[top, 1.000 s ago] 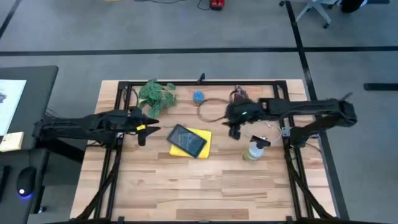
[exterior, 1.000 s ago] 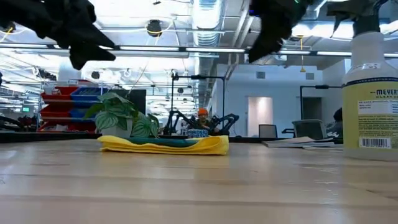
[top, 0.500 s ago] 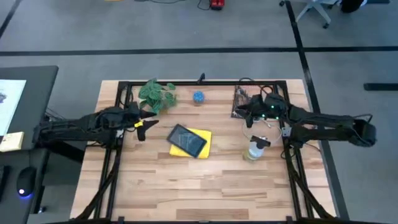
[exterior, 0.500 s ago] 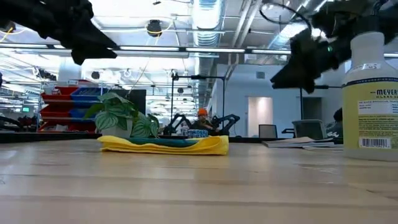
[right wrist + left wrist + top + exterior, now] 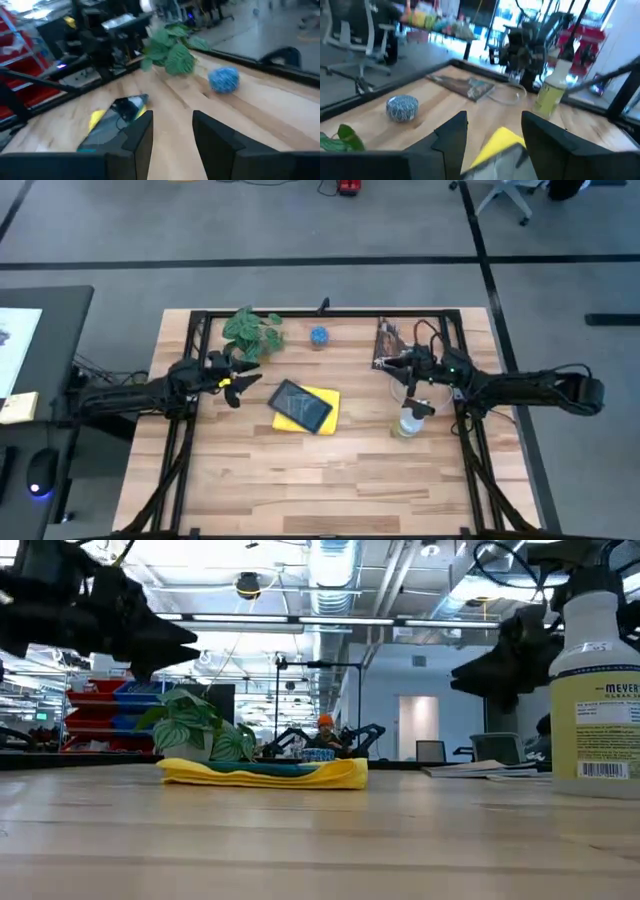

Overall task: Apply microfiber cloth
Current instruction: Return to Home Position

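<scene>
Yellow microfiber cloth [image 5: 332,402] lies flat mid-table, beneath the dark tablet [image 5: 300,406]. Left gripper [image 5: 238,383] hovers near the plant [image 5: 250,332], fingers apart, holding nothing. Right gripper [image 5: 397,370] hovers above the table near the spray bottle [image 5: 411,420], fingers likewise parted, empty.

One each: cloth [image 5: 326,400], tablet [image 5: 298,406], bottle [image 5: 411,421], plant [image 5: 250,332], blue ball [image 5: 319,336]
</scene>
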Action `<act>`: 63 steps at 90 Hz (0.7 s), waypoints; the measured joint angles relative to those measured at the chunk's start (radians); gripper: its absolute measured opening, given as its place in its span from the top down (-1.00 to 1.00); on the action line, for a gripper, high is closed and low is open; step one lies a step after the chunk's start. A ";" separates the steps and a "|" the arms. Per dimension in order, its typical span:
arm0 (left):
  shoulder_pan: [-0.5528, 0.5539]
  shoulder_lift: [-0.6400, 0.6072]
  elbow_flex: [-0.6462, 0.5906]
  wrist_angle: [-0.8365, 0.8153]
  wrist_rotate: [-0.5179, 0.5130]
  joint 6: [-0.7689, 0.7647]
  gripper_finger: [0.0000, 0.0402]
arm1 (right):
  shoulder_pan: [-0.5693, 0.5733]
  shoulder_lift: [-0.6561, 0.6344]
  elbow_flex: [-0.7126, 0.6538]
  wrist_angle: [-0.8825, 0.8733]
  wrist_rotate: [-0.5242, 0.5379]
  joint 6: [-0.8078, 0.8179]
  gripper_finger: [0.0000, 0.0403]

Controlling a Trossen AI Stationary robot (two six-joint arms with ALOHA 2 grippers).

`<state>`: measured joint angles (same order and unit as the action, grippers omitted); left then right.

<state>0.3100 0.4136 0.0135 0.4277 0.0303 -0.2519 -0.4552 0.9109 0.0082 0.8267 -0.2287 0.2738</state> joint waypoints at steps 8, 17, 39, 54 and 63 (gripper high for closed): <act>0.000 -0.005 0.004 0.010 0.002 0.033 0.17 | 0.049 0.001 0.000 0.050 0.000 -0.037 0.37; -0.002 -0.003 0.004 0.054 0.003 0.106 0.17 | 0.103 -0.003 0.000 0.107 0.000 -0.090 0.37; 0.000 -0.002 0.003 0.091 -0.010 0.166 0.17 | 0.169 -0.002 -0.001 0.110 0.001 0.001 0.37; 0.000 -0.001 0.002 0.022 -0.013 0.059 0.17 | 0.201 -0.002 -0.001 0.079 0.001 0.094 0.37; -0.001 -0.001 0.002 -0.042 -0.014 0.045 0.17 | 0.207 -0.002 -0.001 0.040 0.001 0.093 0.37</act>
<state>0.3092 0.4122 0.0151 0.3855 0.0166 -0.2070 -0.2482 0.9092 0.0071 0.8671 -0.2279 0.3672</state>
